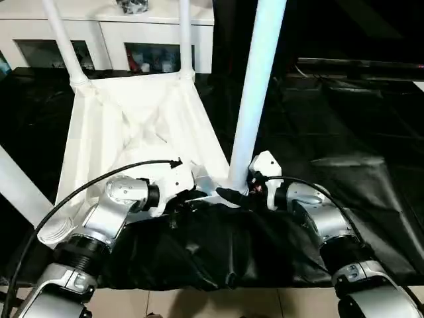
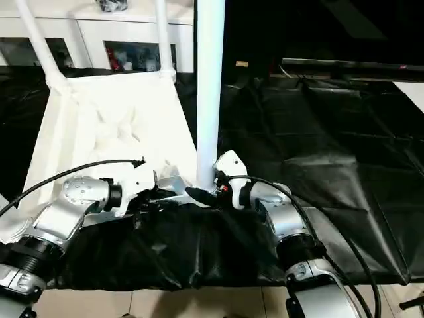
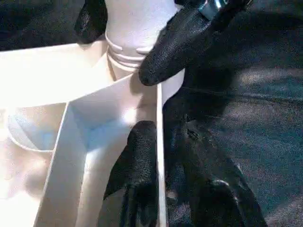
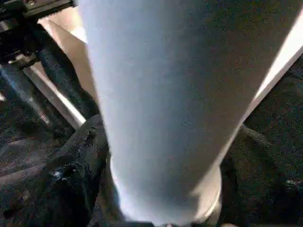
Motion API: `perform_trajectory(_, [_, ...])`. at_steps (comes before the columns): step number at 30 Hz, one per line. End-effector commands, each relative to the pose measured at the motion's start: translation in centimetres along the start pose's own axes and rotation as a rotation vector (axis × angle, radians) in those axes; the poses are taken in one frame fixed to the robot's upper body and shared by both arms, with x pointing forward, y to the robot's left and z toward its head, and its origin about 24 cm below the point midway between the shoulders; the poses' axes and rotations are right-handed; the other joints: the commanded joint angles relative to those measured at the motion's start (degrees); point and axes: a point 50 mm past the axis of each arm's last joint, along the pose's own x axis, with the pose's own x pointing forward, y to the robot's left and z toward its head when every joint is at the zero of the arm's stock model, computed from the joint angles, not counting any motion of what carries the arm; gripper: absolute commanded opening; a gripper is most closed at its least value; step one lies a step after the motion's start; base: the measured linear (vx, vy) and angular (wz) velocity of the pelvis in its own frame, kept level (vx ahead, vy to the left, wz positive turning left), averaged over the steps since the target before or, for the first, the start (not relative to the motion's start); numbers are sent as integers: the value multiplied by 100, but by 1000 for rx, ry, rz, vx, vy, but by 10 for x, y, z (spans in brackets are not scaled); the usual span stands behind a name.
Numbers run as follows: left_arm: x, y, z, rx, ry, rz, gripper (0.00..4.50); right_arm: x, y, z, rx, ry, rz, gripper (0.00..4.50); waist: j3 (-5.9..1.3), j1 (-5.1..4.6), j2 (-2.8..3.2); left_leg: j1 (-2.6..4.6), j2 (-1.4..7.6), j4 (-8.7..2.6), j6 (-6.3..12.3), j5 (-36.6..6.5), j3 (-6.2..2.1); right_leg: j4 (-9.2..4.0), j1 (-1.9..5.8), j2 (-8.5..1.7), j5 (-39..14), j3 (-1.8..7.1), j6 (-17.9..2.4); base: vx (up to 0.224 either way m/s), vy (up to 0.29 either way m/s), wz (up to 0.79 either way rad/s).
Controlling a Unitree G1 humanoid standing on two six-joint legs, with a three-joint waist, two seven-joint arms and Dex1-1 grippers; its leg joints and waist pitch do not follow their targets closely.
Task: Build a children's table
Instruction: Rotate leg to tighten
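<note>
The children's table lies upside down, its ribbed white top (image 1: 132,126) on black cloth, with round white legs rising from the corners. My right gripper (image 1: 233,195) is shut around the base of the near right leg (image 1: 255,93), with a black finger (image 4: 61,179) on each side of it. My left gripper (image 1: 191,199) sits at the same corner. Its fingers straddle the top's thin rim wall (image 3: 159,142), one finger (image 3: 137,161) inside and the other outside with a small gap.
Two far legs (image 1: 63,40) (image 1: 185,33) and a near left leg (image 1: 16,189) stand up around the top. A white glass-doored cabinet (image 1: 106,33) is behind. Wrinkled black cloth (image 1: 344,132) covers the work table to the right. Pale tiles (image 1: 199,305) show at the near edge.
</note>
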Motion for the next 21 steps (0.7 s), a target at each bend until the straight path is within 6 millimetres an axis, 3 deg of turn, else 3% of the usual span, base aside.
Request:
perform_trajectory(1, [-2,3,-8,-31,17,8,90,-2,-1,-1,-14,18,8,381,-301,25,27,37,112,-344,235,-1270,21,-329,276,-272,-694,187,-1449,0,0,0])
perform_trajectory(6, [-5,6,-9,-59,20,-14,90,-3,-1,-1,-19,21,12,381,-278,33,11,40,115,-366,139,-1492,6,-380,262,-299,-1259,198,-1290,0,0,0])
perform_trajectory(7, [-7,5,-11,-68,34,-41,90,-4,-1,-2,-20,22,14,381,-275,32,64,49,112,-365,117,-1509,2,-387,249,-300,-1327,204,-1273,0,0,0])
perform_trajectory(8, [-7,5,-11,-69,36,-45,74,-4,-1,-2,-20,23,14,381,-269,20,46,48,113,-370,111,-1552,9,-400,242,-287,-1371,201,-1263,0,0,0])
perform_trajectory(16, [-10,8,-17,-51,83,-61,6,-4,-1,-2,-30,26,20,381,-311,16,57,32,110,-336,204,-1199,12,-312,287,-268,-577,184,-1476,0,0,0])
perform_trajectory(21, [-10,8,-14,-51,79,-89,3,-4,0,-3,-40,29,30,381,-290,22,52,43,114,-348,168,-1411,16,-343,275,-277,-915,187,-1455,0,0,0])
